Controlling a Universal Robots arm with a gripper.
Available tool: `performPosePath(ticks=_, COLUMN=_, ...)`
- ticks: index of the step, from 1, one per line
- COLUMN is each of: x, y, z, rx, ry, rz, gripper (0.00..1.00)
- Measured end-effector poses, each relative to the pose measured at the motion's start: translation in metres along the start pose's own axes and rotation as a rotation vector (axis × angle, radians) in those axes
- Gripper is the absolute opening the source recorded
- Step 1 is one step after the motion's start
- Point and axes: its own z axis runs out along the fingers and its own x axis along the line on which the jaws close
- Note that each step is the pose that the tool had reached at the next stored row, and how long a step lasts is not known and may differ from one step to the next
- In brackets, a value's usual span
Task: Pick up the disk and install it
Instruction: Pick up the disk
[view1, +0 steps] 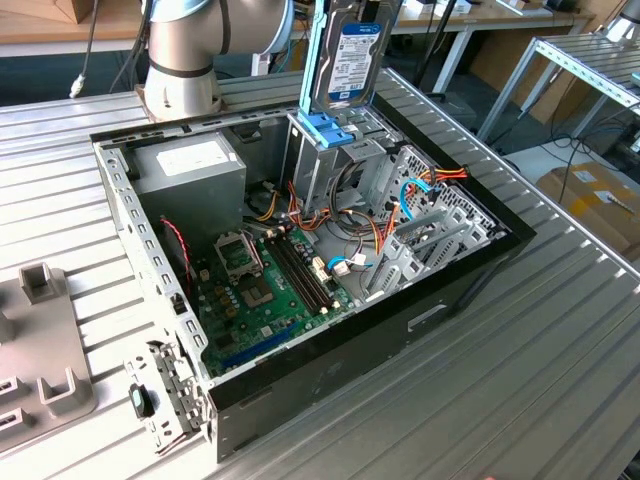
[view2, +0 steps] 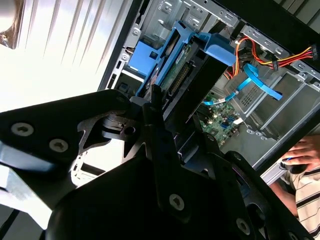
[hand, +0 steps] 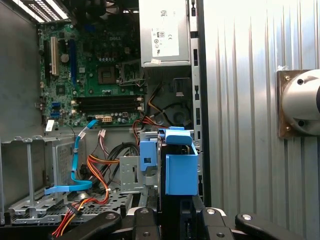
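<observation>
An open computer case (view1: 340, 375) (motherboard (view1: 265, 290) inside) lies on a slatted table (view1: 560, 400).

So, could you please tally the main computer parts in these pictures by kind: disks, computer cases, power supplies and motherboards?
disk: 1
computer case: 1
power supply: 1
motherboard: 1
Total: 4

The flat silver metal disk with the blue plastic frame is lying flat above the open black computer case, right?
Not quite. The flat silver metal disk with the blue plastic frame stands upright on edge above the open black computer case, as the exterior view shows.
</observation>
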Motion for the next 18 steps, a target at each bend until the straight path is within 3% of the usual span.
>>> performPosePath(ticks=18, x=0.0148, y=-0.0008, z=0.0004, rx=0.0, ry=-0.0001, rz=0.0, gripper=0.35)
